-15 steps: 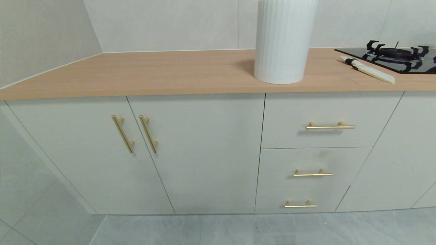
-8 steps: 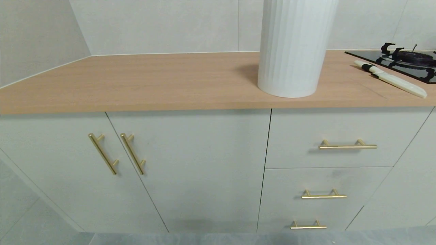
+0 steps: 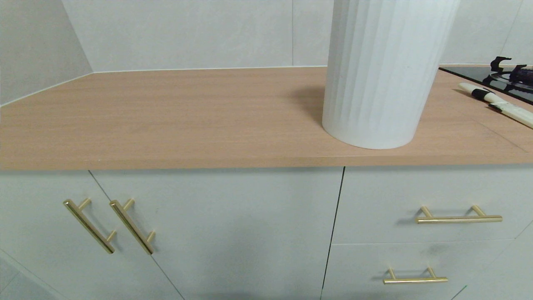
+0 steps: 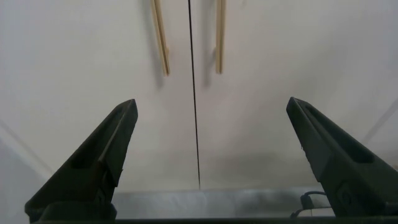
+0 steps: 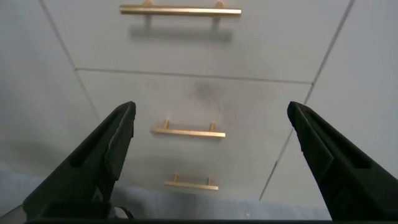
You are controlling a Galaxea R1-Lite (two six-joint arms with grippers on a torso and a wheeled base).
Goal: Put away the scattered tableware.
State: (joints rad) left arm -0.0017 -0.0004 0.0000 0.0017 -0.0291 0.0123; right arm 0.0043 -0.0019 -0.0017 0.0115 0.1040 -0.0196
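Left gripper [image 4: 211,106] spread wide and empty, slim brass door handles [image 4: 217,37] dead ahead; right gripper [image 5: 211,109] likewise released, facing straight brass drawer bars [image 5: 180,10].

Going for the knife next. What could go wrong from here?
1. The tall white container stands near the counter's front edge, left of the knife; an arm swinging across might tip it.
2. The knife runs off the head view's right edge by the hob, so part is unseen.
3. The left gripper and right gripper sit low and open, facing the cabinet handles; lifting might snag.
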